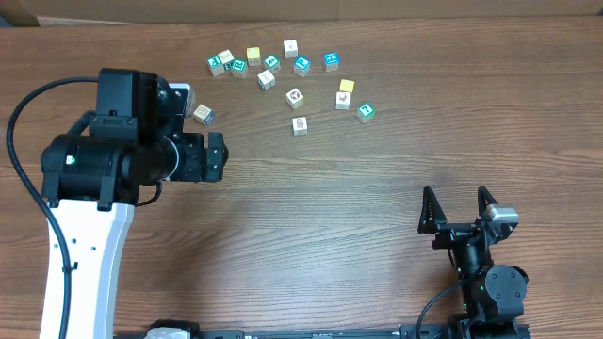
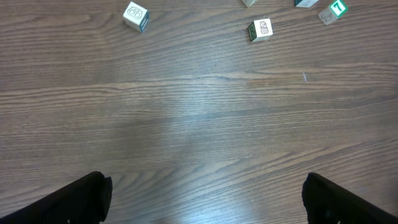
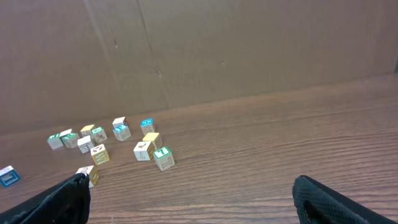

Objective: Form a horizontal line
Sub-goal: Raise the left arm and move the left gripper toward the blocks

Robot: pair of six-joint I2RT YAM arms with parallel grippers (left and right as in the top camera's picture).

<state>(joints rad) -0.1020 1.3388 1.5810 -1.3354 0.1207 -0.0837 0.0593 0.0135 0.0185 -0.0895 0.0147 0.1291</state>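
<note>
Small picture cubes lie scattered on the wooden desk (image 1: 377,245) in a loose band near its far edge, a little left of the middle, and none of them forms a horizontal line. 4 of them sit on the near side of that band, each apart from the others: a white cube with a round dark print (image 1: 296,97), a white cube with a tall dark print (image 1: 300,124) just nearer the near edge, a white cube with a red print (image 1: 343,100) to their right, and a teal cube with a white letter (image 1: 366,112) closest to the right edge. A yellow cube (image 1: 347,87) sits just beside the red-print one on its far side; whether they touch cannot be told. 9 more cubes, teal, white and 1 yellow, spread along the far edge toward the left, and 1 lone white cube (image 1: 203,114) lies just beside the left arm (image 1: 104,160). The left gripper (image 2: 205,186) hangs over bare wood left of the desk's middle, its jaws spread wide with nothing between them. The right gripper (image 1: 457,205) sits toward the near right corner, jaws parted and empty, well apart from every cube. A brown cardboard wall (image 3: 249,50) stands behind the far edge.
</note>
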